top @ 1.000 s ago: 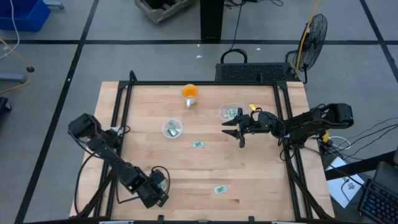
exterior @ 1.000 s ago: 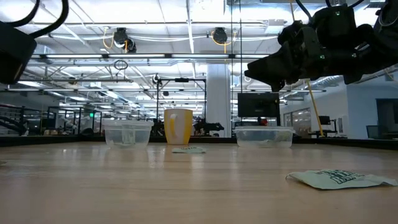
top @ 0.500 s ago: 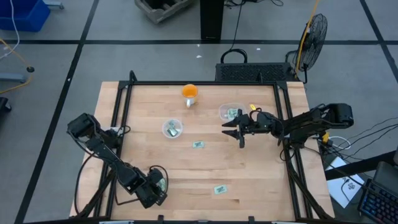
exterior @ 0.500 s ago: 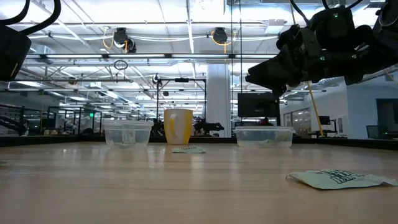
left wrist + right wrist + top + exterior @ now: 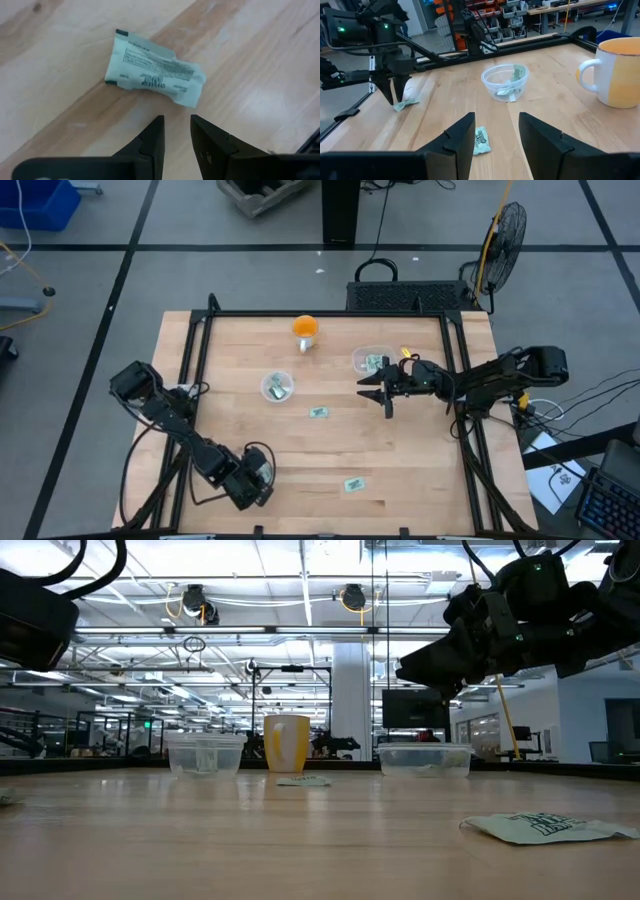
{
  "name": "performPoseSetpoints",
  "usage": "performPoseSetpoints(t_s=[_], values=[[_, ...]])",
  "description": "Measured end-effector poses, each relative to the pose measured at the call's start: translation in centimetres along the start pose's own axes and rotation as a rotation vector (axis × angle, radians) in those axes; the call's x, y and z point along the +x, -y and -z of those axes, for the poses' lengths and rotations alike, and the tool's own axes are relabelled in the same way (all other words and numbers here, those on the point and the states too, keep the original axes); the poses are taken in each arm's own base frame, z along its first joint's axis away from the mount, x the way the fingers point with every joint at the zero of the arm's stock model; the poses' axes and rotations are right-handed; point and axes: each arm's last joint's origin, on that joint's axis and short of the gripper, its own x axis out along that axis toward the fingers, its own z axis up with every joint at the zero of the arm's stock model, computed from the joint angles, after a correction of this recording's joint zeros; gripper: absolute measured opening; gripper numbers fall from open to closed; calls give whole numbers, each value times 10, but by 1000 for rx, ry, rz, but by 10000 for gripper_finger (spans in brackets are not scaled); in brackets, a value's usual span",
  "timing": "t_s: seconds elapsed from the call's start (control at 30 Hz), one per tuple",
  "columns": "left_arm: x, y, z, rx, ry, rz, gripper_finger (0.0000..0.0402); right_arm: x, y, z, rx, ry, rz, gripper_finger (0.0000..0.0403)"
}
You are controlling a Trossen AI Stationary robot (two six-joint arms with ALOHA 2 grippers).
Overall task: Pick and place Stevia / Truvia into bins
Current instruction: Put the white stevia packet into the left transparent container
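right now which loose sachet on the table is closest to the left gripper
The crumpled green and white sachet lying just ahead of the left gripper, at the table's near left. The other loose sachets lie out toward the table's middle.

Green-and-white sachets lie flat on the table, one mid-table [image 5: 319, 412], one near the front [image 5: 352, 484], while others sit inside the round clear cup [image 5: 277, 387] and the larger clear tub [image 5: 372, 360].

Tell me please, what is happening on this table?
Two robot arms are sorting sweetener sachets into clear bins. The left gripper hangs with fingers apart, empty, over a sachet at the table's near left. The right gripper waits, open and empty, beside the right bin. Both bins already hold sachets.
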Motion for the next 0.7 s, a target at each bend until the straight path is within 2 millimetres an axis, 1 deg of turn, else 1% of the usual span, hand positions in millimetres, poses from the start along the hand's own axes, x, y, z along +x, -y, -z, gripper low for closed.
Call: performPoseSetpoints(t_s=[0.07,0.2,0.3,0.5,0.63,0.7], values=[[0,0,0,19,1,0,97,0,0,0,0,-3,1,144],[0,0,0,138,15,4,97,0,0,1,1,-9,1,144],[0,3,0,186,18,29,97,0,0,1,1,-8,1,144],[-5,18,2,262,-1,137,97,0,0,1,1,-8,1,144],[-12,28,0,370,77,162,97,0,0,1,1,-8,1,144],[-14,30,-1,408,103,149,97,0,0,1,1,-9,1,144]])
